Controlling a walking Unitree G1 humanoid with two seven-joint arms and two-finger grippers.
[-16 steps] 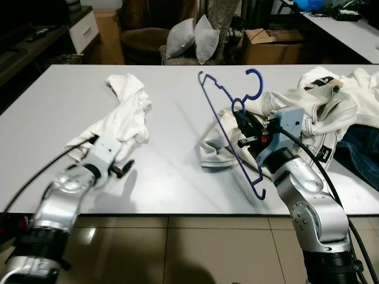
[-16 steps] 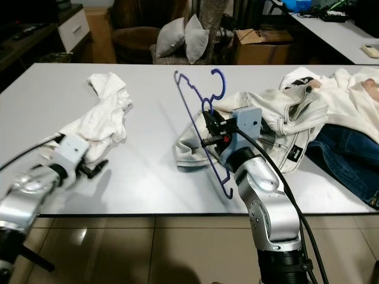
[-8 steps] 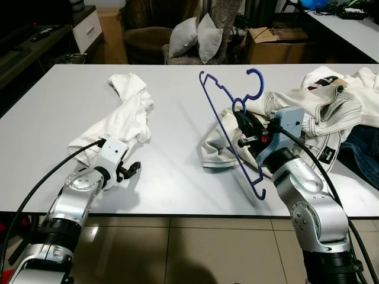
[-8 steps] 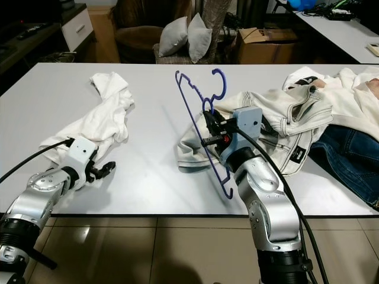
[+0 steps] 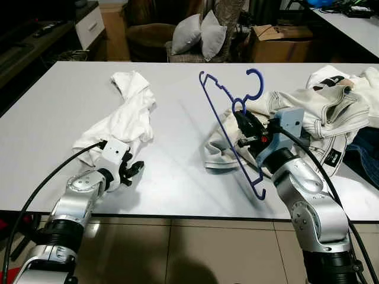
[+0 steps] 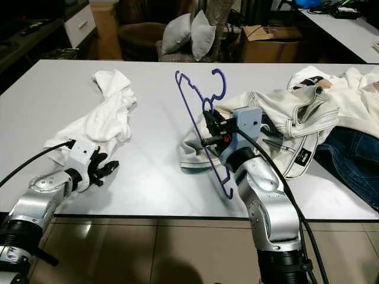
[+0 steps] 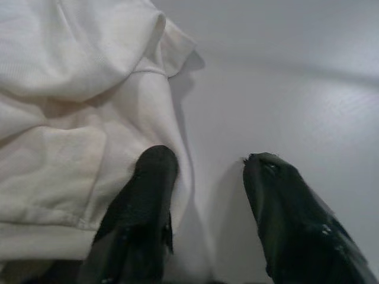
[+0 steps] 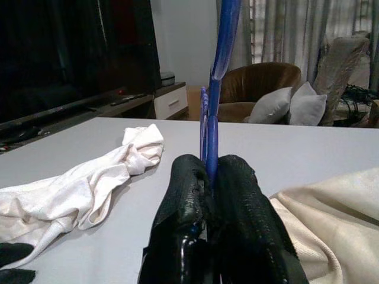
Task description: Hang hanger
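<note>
Between the right gripper's (image 8: 211, 177) closed fingers, the blue hanger (image 5: 228, 118).

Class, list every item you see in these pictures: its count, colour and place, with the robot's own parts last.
Hanger: one, blue, held above the table, centre.
White garment: one, white, crumpled on the table's left.
Cream jacket: one, off-white, heaped on the table's right.
Jeans: one, dark blue, far right.
Table: one, white.
Cushions: two, grey, behind the table.
Cardboard box: one, brown, background.
Left tool: black fingers open, low at the white garment's edge.
Right tool: black fingers shut on the hanger.
</note>
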